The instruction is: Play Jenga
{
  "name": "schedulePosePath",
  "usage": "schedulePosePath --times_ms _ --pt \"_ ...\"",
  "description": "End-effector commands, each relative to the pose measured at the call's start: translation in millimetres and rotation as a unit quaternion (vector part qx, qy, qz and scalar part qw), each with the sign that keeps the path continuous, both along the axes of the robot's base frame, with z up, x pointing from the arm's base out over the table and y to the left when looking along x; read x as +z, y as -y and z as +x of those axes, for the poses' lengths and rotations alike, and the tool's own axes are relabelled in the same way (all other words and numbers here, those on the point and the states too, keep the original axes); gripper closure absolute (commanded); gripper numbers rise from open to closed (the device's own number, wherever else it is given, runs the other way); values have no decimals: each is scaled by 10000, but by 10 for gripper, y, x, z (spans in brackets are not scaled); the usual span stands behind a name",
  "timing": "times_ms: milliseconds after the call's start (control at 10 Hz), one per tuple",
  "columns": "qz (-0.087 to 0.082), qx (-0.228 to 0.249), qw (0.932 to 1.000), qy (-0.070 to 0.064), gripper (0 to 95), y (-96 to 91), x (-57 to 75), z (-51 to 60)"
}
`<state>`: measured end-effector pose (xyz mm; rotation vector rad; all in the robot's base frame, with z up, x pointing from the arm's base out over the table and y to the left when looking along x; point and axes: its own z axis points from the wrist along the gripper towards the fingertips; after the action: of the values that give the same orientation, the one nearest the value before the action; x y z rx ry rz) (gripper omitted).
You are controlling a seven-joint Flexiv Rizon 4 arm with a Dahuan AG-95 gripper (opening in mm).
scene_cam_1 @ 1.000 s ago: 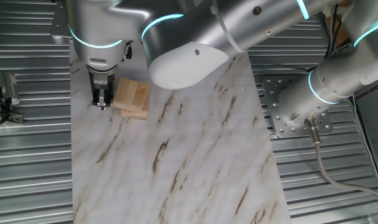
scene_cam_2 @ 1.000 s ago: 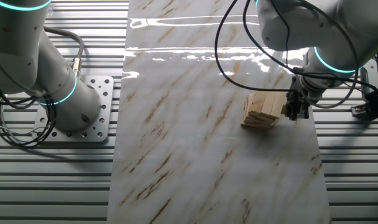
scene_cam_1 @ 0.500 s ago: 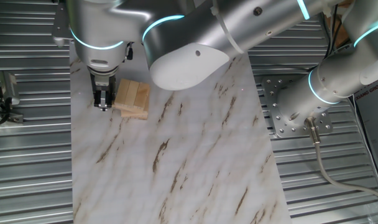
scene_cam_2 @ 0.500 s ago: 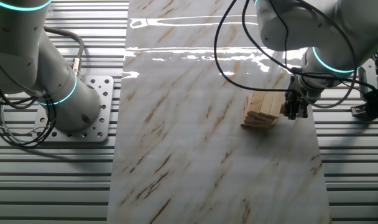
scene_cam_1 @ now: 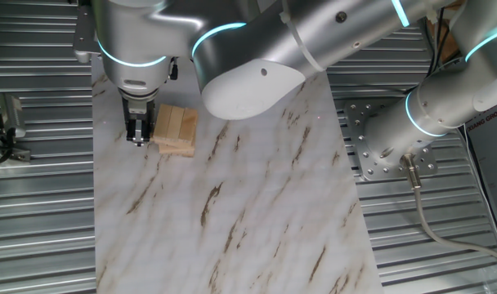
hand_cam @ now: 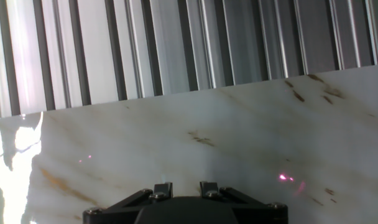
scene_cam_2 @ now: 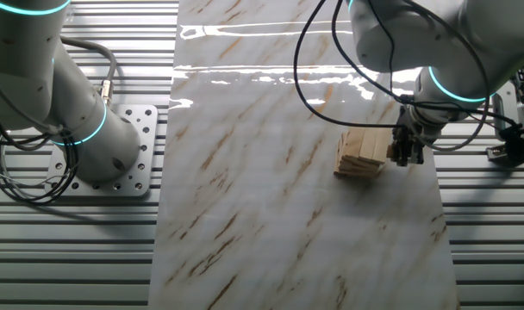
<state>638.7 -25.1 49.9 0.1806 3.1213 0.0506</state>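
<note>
Plainly unlabelled, the Jenga [scene_cam_1: 176, 129] stack sits just beside the jaws, which look nearly closed, grasping nothing.

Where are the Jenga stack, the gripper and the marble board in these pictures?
Jenga stack [scene_cam_1: 176, 129]: one fixed view, on the top layer of blocks.
gripper [scene_cam_1: 137, 139]: one fixed view, between the dark fingertips, beside the stack.
marble board [scene_cam_2: 271, 215]: the other fixed view, on a bare veined stretch of its surface.

one jenga stack [scene_cam_1: 174, 129], one tool [scene_cam_1: 137, 136], one marble board [scene_cam_1: 232, 204]
</note>
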Motion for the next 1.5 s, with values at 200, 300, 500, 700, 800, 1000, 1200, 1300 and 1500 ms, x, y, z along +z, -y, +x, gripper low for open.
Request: schedulePosePath --times_ms 200,300,500,700,800,1000,1200,1300,1500 --pt "-17 -74 10000 29 950 3 -23 15" --pt "-20 -104 9999 27 950 6 -32 17" --pt "-20 -200 9998 17 950 13 -25 23" --pt "-30 -219 9998 2 950 22 -17 25" --pt "-31 -214 9998 24 950 26 -21 25" --pt "-26 -213 9998 16 950 27 -22 26" --pt "-17 -205 9998 11 950 29 -19 28" --pt "-35 -195 9998 17 950 29 -19 28" --pt "-37 -193 9998 19 950 31 -17 30"
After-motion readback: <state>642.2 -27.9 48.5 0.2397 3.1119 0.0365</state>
